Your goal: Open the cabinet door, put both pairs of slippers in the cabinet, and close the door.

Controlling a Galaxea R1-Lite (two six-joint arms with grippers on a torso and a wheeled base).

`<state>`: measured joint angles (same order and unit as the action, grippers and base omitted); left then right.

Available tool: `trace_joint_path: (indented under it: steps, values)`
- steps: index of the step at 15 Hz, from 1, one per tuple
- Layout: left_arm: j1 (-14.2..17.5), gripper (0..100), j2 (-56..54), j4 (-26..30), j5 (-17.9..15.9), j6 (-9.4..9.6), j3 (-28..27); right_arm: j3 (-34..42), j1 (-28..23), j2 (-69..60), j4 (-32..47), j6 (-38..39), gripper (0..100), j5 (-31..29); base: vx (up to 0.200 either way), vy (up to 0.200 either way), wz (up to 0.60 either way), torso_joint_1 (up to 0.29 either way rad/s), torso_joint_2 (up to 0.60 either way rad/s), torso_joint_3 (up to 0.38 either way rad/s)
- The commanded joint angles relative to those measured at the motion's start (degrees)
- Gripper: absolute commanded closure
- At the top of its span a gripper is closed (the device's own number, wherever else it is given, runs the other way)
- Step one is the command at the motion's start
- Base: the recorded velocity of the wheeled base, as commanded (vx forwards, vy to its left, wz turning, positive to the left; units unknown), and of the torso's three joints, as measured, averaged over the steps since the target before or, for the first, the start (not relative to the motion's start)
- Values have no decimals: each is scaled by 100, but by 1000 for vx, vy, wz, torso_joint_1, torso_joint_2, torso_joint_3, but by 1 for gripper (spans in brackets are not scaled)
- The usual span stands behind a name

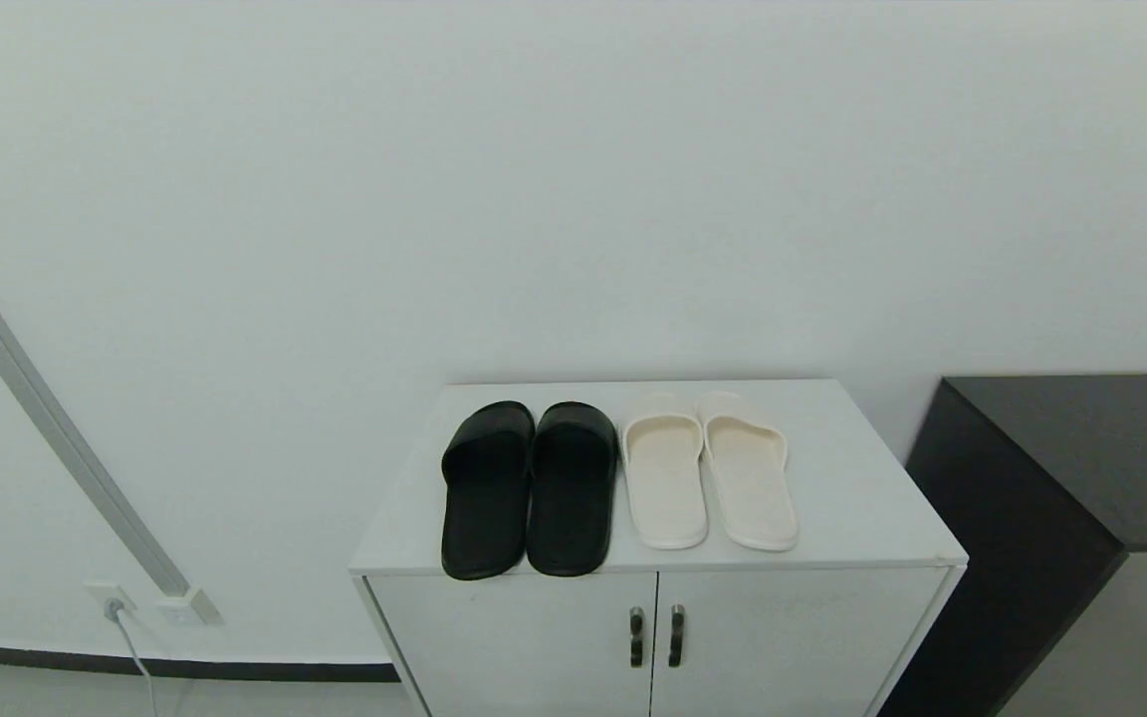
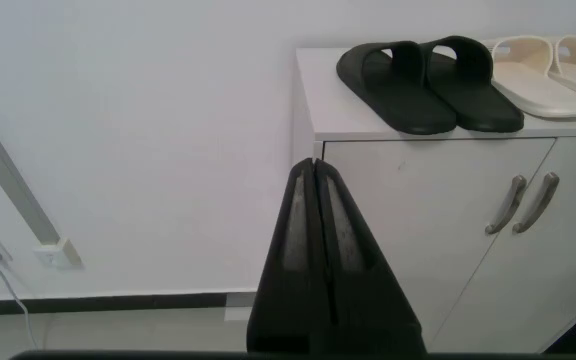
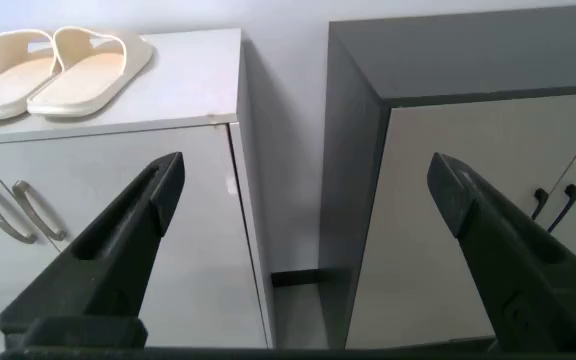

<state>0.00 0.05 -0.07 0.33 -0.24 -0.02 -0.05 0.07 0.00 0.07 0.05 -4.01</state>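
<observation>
A pair of black slippers (image 1: pixel 529 488) and a pair of cream slippers (image 1: pixel 711 481) lie side by side on top of a white cabinet (image 1: pixel 862 498). Both cabinet doors are closed, with two metal handles (image 1: pixel 655 635) at the middle seam. In the left wrist view my left gripper (image 2: pixel 315 165) is shut with nothing held, in front of the cabinet's left front corner and below the black slippers (image 2: pixel 430 82). My right gripper (image 3: pixel 306 178) is open wide, level with the gap between the white cabinet (image 3: pixel 198 110) and a dark cabinet; the cream slippers (image 3: pixel 60 65) and door handles (image 3: pixel 13 210) show beside it.
A dark grey cabinet (image 1: pixel 1081 468) stands close to the right of the white one, with its own handles (image 3: pixel 556 205). A white wall is behind. A wall socket with a cable (image 1: pixel 115 605) and a slanted conduit (image 1: pixel 36 398) are at the lower left.
</observation>
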Motion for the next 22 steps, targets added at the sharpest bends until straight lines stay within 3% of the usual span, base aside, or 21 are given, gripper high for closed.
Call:
trace_joint_path:
  steps: [1, 3, 4, 5, 6, 7, 8, 10, 17, 22]
  values:
    - [0, 100, -5, -1, -7, 7, -6, -13, 1, 0, -7, -5, 0, -12, 0, 0, 0, 0, 0, 0]
    - [0, 100, 4, -1, -7, 7, -6, -259, 19, 26, -78, 188, 0, -3, 0, 0, 0, 0, 0, 0]
    - [0, 100, 4, -1, 2, -2, -6, -1401, 142, 439, 116, 936, 0, 111, 0, 0, 0, 0, 0, 0]
    - [0, 100, 4, -1, 2, 7, 2, -2008, 248, 932, 775, 1032, 0, 190, 0, 0, 0, 0, 0, 0]
    - [0, 100, 4, -1, 2, 7, -6, -2131, 265, 1318, 1188, 681, 0, 252, 0, 0, 0, 0, 0, 0]
    - [0, 100, 4, -1, 2, 7, -6, -1964, 300, 1670, 1118, 426, 0, 410, 0, 0, 0, 0, 0, 0]
    - [0, 100, 4, -1, 2, 7, -6, -1850, 309, 1951, 995, 382, 0, 533, 0, 0, 0, 0, 0, 0]
    - [0, 100, 4, -1, -15, 16, -6, -1480, 406, 2997, -78, 347, 0, 630, 0, 0, 0, 0, 0, 0]
    - [0, 100, -5, -1, 11, 7, -6, -1665, 1364, 5458, -2002, 663, 0, 454, 0, 0, 0, 0, 0, 0]
    - [0, 100, 4, -1, 11, -2, 2, -2535, 3122, 6838, -2468, 1094, 0, -777, 0, 0, 0, 0, 0, 0]
